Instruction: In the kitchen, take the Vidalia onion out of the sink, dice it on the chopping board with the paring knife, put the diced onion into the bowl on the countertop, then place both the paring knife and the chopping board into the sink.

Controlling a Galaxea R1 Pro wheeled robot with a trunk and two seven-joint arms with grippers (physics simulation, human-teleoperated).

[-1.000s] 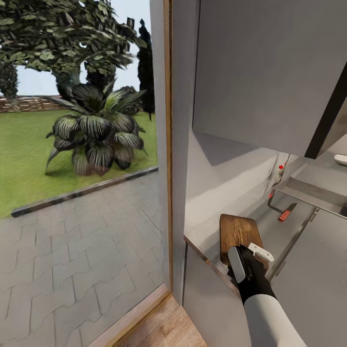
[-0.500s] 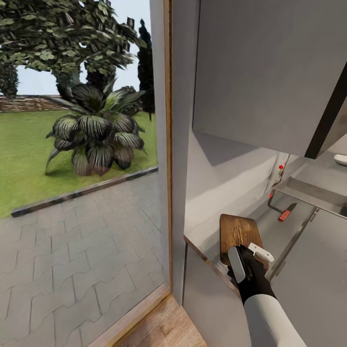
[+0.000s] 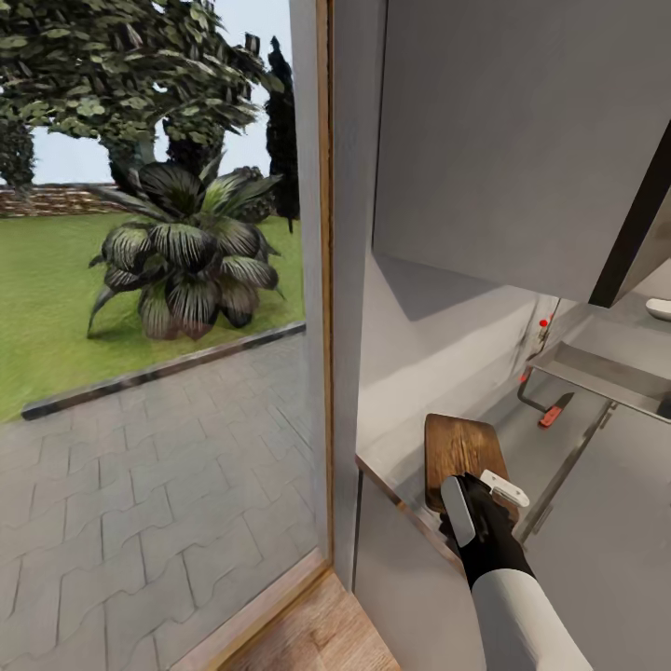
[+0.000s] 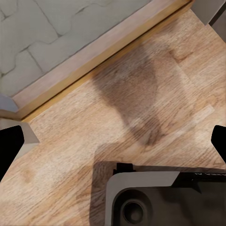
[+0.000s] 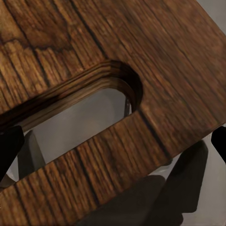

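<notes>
The dark brown chopping board [image 3: 459, 452] lies at the near end of the grey countertop [image 3: 415, 471] in the head view. My right gripper [image 3: 482, 496] is open at the board's near end, one white finger on each side. In the right wrist view the board's handle slot [image 5: 80, 117] is very close, with dark fingertips [image 5: 9, 150] at the picture's edges. Beyond the board the red-handled paring knife [image 3: 554, 412] lies by the chrome tap [image 3: 527, 393], which bears a red knob [image 3: 542, 323]. A white bowl [image 3: 660, 308] peeks in at the far right. The onion is out of view. My left gripper [image 4: 113, 141] hangs open over the wood floor.
A tall glass pane with a wooden frame [image 3: 323, 280] stands left of the counter, with a paved garden behind it. Grey wall cabinets [image 3: 522, 130] hang overhead. A metal ledge [image 3: 606, 375] runs past the tap. The left wrist view has pale wood floor [image 4: 141, 94] and my base [image 4: 165, 197].
</notes>
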